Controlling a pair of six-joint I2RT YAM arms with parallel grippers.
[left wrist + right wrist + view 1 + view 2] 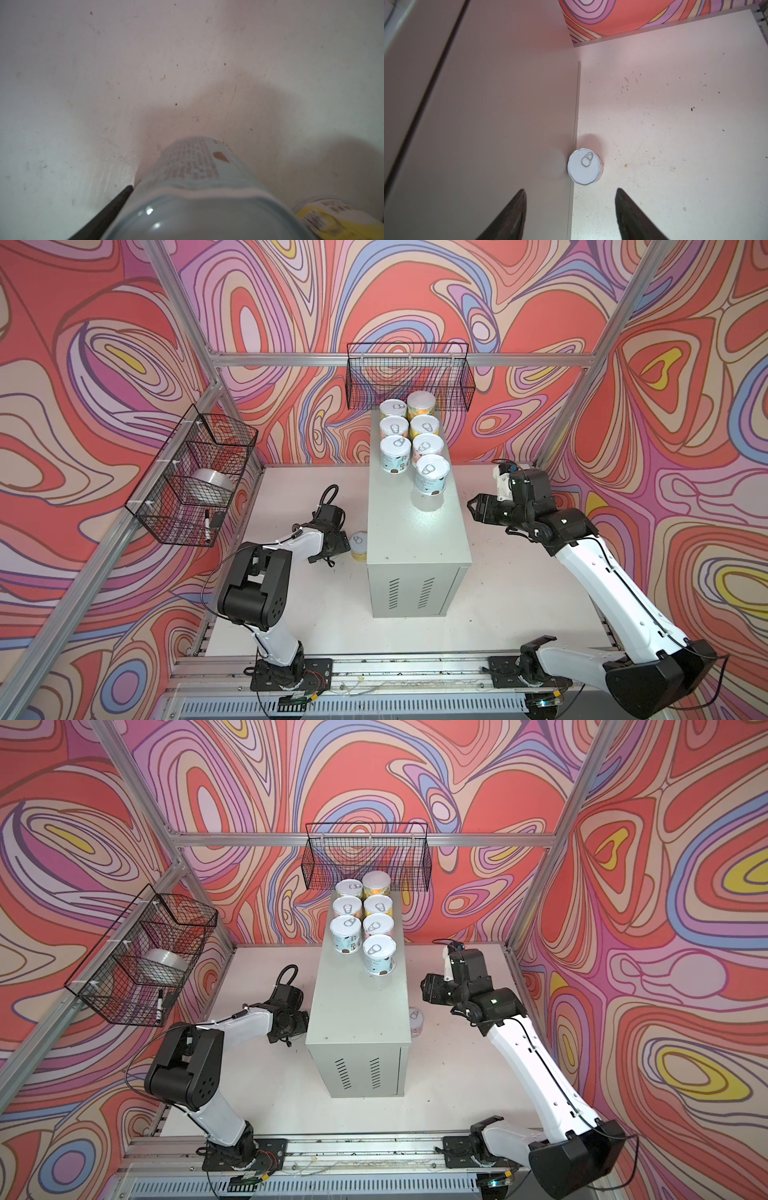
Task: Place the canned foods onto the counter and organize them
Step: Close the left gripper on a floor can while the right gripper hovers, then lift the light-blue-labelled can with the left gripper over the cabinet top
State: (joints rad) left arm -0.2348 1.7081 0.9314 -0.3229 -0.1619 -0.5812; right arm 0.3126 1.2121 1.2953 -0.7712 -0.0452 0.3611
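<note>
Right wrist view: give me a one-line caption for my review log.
Open right gripper hangs above an upright pull-tab can standing on the white tabletop right beside the grey counter.

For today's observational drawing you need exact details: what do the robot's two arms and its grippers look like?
The left arm and right arm have glossy white shells between bulky black joint housings, with black cables running alongside. The right gripper has two dark, tapering, pointed fingers.

A robotics lab test cell: silver aluminium extrusion frame [291,359], red-and-purple swirl-printed backdrop walls [415,294], and two white-and-black robot arms [594,572] bolted to a slotted metal base rail [415,668].
</note>
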